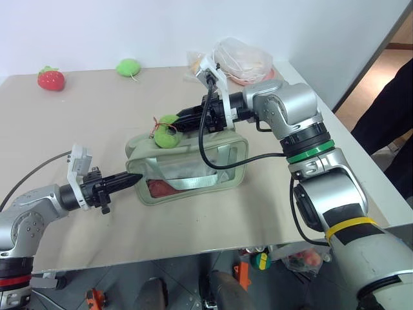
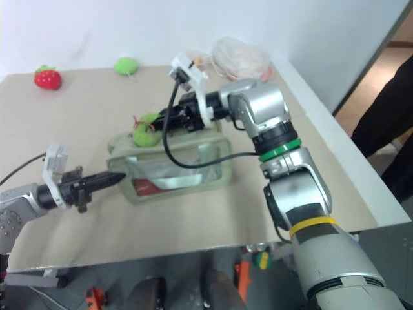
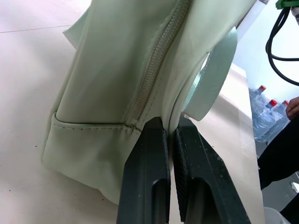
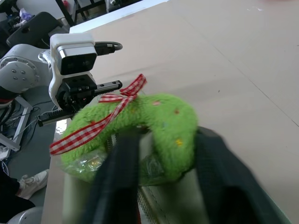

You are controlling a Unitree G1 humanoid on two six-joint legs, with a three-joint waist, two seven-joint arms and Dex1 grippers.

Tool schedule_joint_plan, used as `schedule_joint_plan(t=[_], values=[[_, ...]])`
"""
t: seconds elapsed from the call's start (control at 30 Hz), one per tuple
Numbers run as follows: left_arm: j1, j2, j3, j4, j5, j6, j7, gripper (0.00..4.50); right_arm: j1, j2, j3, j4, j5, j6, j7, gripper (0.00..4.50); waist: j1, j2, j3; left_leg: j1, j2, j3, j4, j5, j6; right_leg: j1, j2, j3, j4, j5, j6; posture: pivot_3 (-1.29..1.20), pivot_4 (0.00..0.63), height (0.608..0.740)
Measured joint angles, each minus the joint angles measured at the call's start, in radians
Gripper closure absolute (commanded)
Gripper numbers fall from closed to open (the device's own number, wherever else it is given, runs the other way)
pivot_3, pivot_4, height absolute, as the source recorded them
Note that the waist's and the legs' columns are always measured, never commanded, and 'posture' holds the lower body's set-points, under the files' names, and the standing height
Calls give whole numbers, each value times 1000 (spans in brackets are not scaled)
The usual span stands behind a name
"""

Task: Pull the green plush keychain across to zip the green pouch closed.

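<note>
Item one, your green pouch [image 1: 187, 169]: pale sage, rectangular, clear side panel with red contents showing, webbing strap [image 1: 222, 165] hanging across that panel. It sits at the centre of the head views on the bench [image 1: 97, 116], long axis running from lower left toward upper right, zipper line along the top.

Item two, your green plush keychain [image 1: 166, 134]: lime, fuzzy, with a red-and-white checked ribbon [image 4: 100, 122], lying at the pouch's upper-left end.

Your left tool [image 1: 137, 179]: fingers pressed together, pinching the pouch's lower-left end seam beside the zipper [image 3: 156, 70].

Your right tool [image 4: 163, 158]: fingers either side of the keychain, clamped on it.

Also noted, upper left: strawberry plush [image 1: 51, 78], round green plush [image 1: 128, 67].
</note>
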Motion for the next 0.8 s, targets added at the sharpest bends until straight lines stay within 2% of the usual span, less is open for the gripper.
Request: schedule_joint_plan(t=[0.03, 0.37, 0.5, 0.6, 0.8], values=[[1, 0, 0, -1, 0, 0, 2, 4500, 1, 0, 0, -1, 0, -2, 0, 4452, 0, 0, 0, 0, 0, 0, 0, 0, 0, 0, 0, 0, 0, 0, 0, 0, 150, 740], [-2, -3, -5, 3, 1, -6, -2, 4500, 4, -54, -41, 4, -16, -39, -5, 4452, 0, 0, 0, 0, -1, 0, 0, 0, 0, 0, 0, 0, 0, 0, 0, 0, 150, 740], [-4, -6, -7, 5, 1, -11, -9, 4500, -36, -154, -68, 47, -50, -109, 2, 4452, 1, 0, 0, -1, -2, 0, 0, 0, 0, 0, -1, 0, 0, 0, 0, 0, 150, 740], [0, -6, -8, 8, 1, -13, -19, 4500, -38, -273, -70, 40, -110, -228, 35, 4452, 1, 0, 0, -1, -3, 0, 0, 0, 0, 0, -1, 0, -1, -1, 1, 0, 150, 740], [13, -6, -1, 9, 0, -21, -26, 4500, 77, -488, -38, -49, -268, -505, 90, 4452, 1, 1, 0, 1, -3, 1, 0, 0, 0, 0, -1, 1, -1, -1, 2, 0, 150, 740]])
